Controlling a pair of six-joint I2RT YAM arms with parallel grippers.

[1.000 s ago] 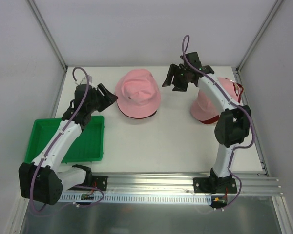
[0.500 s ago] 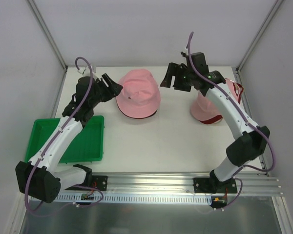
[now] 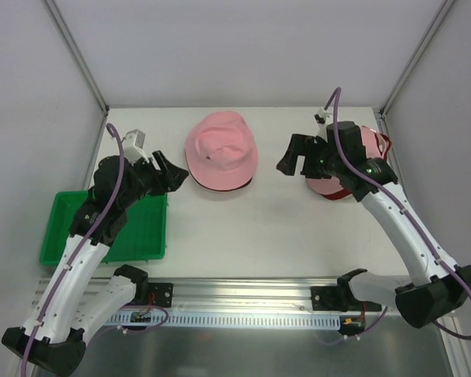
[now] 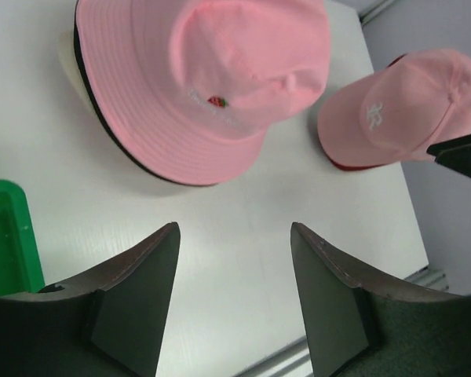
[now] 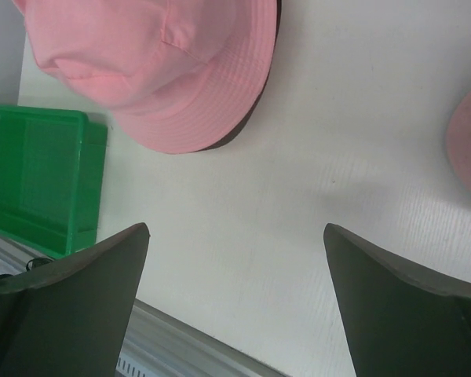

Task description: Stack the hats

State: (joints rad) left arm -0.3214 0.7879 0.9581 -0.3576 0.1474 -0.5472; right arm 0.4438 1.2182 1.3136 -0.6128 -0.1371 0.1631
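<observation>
A pink bucket hat (image 3: 221, 149) lies at the back middle on top of a black hat, whose rim shows under it, and a beige hat (image 4: 66, 56) that peeks out at its edge. A pink baseball cap (image 3: 367, 144) lies at the back right over a red cap (image 3: 342, 194), partly hidden by my right arm. The left wrist view shows the bucket hat (image 4: 212, 78) and the pink cap (image 4: 400, 110). My left gripper (image 3: 173, 173) is open and empty, left of the bucket hat. My right gripper (image 3: 292, 157) is open and empty, between the bucket hat and the caps.
A flat green tray (image 3: 102, 232) lies at the near left under my left arm; it also shows in the right wrist view (image 5: 39, 173). An aluminium rail (image 3: 298, 294) runs along the table's near edge. Grey walls enclose the back and sides.
Both arms have drawn back toward the near side. My right gripper moved from the back edge toward the near side and right, beside the caps. My left gripper moved up, away from the bucket hat.
</observation>
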